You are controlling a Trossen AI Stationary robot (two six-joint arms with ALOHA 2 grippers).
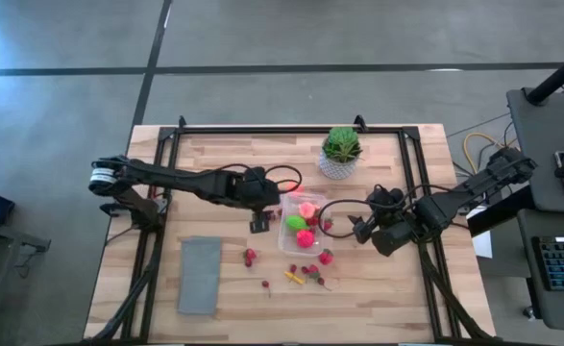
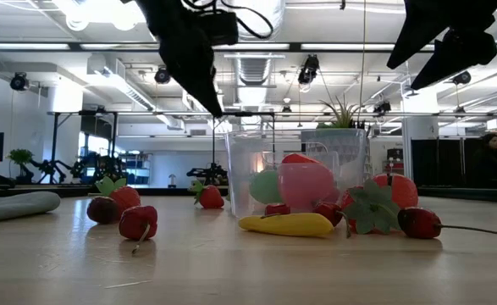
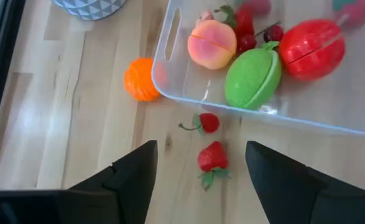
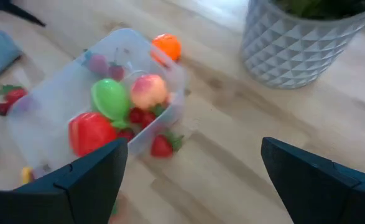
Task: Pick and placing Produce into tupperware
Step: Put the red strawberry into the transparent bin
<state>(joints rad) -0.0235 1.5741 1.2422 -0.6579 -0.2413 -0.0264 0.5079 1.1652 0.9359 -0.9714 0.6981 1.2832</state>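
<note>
Left claw point(image 3: 198, 177) open and empty beside the tupperware point(image 1: 302, 225), which sits mid-worktop partly filled; likely between picks, next needing descent onto the strawberry point(image 3: 212, 156); right claw point(image 4: 194, 180) open, waiting nearby.

Two dark jointed arms; black looping cables; left arm's white-banded base joint; matte black wedge-shaped fingers point(image 3: 132, 180).

Both arms inward, jaws apart, empty.

tupperware point(image 2: 248, 169): holds pink and green produce | yellow piece point(image 2: 286, 224): in front | strawberries point(image 2: 125, 199): beside
</note>
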